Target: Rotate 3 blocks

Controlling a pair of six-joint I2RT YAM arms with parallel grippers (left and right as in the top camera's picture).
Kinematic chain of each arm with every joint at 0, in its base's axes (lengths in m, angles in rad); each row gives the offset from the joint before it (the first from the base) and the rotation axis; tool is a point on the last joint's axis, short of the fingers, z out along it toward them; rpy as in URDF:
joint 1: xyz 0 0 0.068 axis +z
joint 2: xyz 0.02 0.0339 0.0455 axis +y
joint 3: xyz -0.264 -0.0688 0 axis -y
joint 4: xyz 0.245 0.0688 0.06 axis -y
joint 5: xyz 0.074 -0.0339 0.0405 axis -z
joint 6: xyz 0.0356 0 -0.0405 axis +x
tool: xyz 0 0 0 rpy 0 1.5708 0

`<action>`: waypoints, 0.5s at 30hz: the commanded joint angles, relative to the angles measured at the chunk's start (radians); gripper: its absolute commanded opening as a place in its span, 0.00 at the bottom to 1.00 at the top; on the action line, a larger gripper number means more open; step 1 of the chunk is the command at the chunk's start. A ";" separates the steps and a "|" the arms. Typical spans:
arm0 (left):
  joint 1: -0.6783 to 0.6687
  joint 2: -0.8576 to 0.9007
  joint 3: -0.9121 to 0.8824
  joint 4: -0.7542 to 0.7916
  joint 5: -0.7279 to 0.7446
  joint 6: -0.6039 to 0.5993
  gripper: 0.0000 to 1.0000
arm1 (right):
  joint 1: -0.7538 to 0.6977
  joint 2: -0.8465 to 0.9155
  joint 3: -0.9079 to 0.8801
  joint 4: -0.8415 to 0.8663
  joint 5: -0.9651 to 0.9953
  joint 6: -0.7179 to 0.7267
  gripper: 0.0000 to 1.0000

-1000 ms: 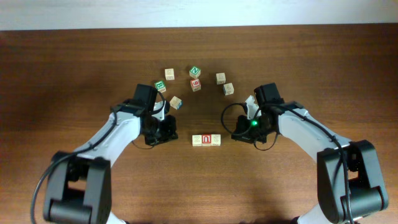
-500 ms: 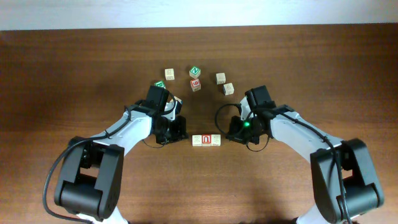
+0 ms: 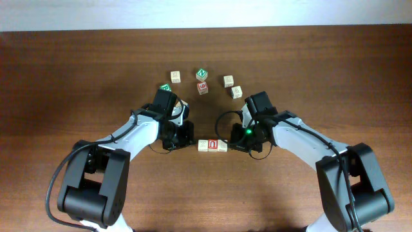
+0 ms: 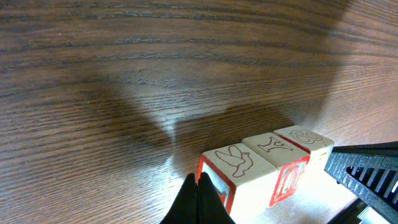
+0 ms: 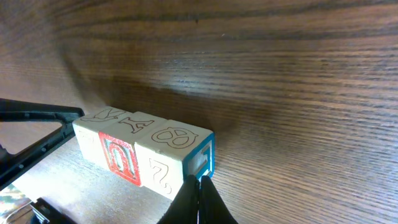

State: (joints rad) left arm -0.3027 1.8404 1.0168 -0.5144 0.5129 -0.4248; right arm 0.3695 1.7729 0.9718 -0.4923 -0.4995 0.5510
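Three blocks lie touching in a short row. The middle block shows a red-framed U, also facing the right wrist camera. My left gripper is shut, its tips against the red-edged end face of the bird-topped block. My right gripper is shut too, its tips touching the blue end face of the opposite block. Neither gripper holds anything.
Behind the row stand other cubes: a green B cube partly under my left arm, a pale cube, a green N cube, a red 6 cube and two pale cubes. The table's far edge runs behind them.
Both shut grippers have moved inward from either side and now touch the two ends of the row. The left arm now covers a cube that stood behind it.
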 commanded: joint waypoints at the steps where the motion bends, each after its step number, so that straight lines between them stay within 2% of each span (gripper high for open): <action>1: -0.004 0.013 -0.002 0.003 0.003 -0.009 0.00 | 0.023 0.008 -0.005 0.003 -0.016 0.008 0.04; 4: -0.004 0.013 -0.002 0.002 0.003 -0.003 0.00 | 0.022 0.009 -0.005 0.003 -0.015 0.008 0.04; 9: -0.001 0.013 -0.002 -0.001 0.052 0.083 0.00 | 0.022 0.008 -0.005 0.003 -0.015 0.006 0.04; 15: 0.014 0.013 -0.002 -0.045 0.094 0.235 0.00 | 0.020 0.008 -0.005 0.002 -0.016 -0.001 0.04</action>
State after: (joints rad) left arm -0.2996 1.8408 1.0168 -0.5297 0.5541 -0.2985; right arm 0.3843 1.7729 0.9718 -0.4934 -0.5014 0.5507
